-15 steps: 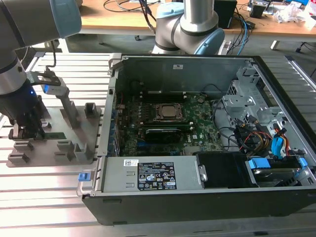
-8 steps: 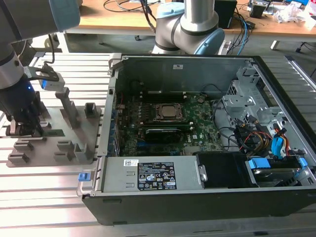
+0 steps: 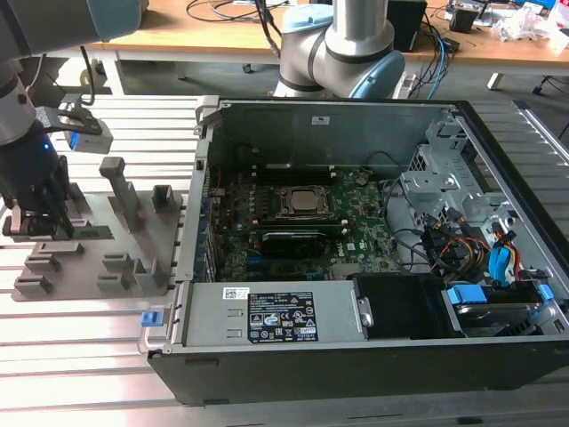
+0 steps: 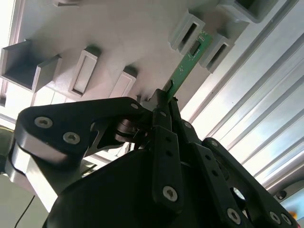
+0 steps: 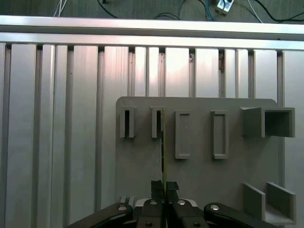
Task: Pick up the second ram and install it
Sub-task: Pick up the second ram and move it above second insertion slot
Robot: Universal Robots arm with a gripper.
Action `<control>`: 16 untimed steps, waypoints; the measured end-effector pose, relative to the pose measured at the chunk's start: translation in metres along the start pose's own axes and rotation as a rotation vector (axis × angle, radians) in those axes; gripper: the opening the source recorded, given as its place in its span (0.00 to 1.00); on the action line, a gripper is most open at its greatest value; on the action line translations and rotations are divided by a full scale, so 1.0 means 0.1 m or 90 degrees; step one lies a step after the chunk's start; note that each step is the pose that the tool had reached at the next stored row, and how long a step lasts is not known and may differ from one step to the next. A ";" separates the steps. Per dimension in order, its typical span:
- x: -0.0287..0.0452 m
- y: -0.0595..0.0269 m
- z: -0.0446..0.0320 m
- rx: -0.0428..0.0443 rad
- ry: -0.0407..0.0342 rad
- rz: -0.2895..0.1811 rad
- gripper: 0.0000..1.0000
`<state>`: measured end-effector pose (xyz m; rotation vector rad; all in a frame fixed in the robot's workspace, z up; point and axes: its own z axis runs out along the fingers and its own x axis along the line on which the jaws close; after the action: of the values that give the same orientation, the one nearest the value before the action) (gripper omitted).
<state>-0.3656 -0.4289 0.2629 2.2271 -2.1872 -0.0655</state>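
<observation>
Ribbed aluminium counter carries a grey fixture tray. Over its slotted holders the end effector is clenched on the second ram, held edge-on. The computer case sticker has print too small to read.

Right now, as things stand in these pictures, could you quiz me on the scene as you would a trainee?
1. True or false: the gripper is shut on the green memory stick.
2. Where is the stick's far end? A) plugged in inside the computer; B) over the grey tray, by its slotted holders; C) lying flat on the wooden desk.
3. Fill in: in the exterior view, the gripper is toward that view's ____ of the open computer case.

Key: 1 true; 2 B; 3 left.
</observation>
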 end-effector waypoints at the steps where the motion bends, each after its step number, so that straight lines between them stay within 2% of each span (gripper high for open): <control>1: -0.001 0.001 -0.013 0.0000 0.0000 0.000 0.14; 16: -0.018 0.009 -0.231 0.0000 0.0011 0.000 0.14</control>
<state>-0.3656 -0.4275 0.2861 2.2262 -2.1863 -0.0635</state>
